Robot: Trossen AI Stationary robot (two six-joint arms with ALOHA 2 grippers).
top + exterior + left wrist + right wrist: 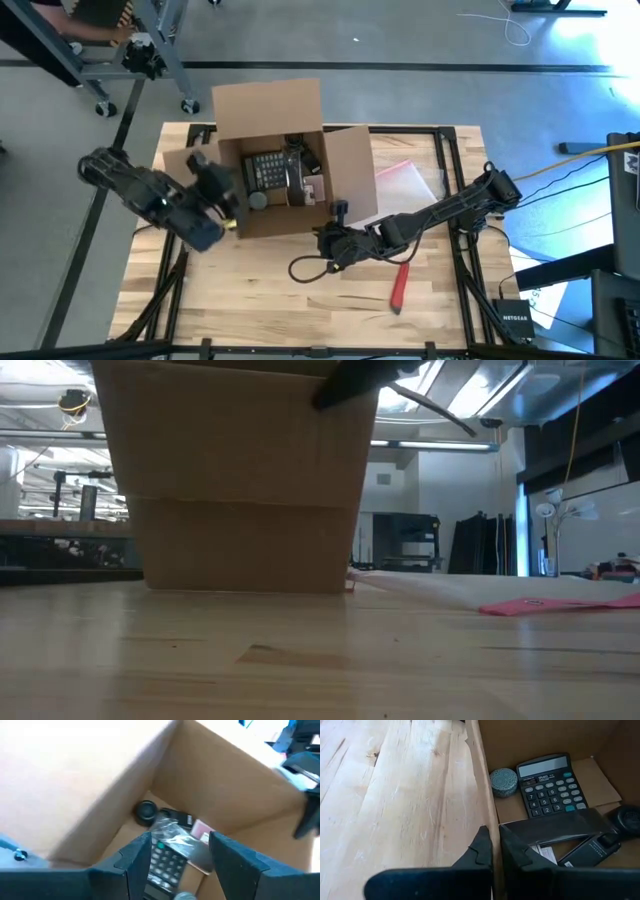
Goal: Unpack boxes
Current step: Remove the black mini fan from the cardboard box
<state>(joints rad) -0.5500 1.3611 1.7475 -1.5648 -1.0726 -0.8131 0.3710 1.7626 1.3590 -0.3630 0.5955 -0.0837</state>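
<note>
Pale wooden boards make up the table [250, 290], set in a workshop with a bare grey floor, and on its far half sits the box [270, 110], brown cardboard with its flaps folded out and its mouth open to us. We see a calculator [550, 787] lying flat inside, a small grey round lump [503, 781] beside it, a black round knob [146, 811] and some dark flat pieces we cannot name. Our left claw [180, 855] hangs over the open box with its fingers apart, the calculator showing between them. Our right claw [495, 852] has its fingers together, pinching the thin near wall of the box at its rim. We judge the box to be light and stiff enough at the creases, yet the walls will flex and the whole thing may slide on smooth wood, so the pinch on the rim looks a sensible way to steady it. The calculator seems light, hard and a little slick; we would take it across its narrow sides. A clear pouch [405, 185] and a red tool [399, 287] lie on the table near the right arm.
</note>
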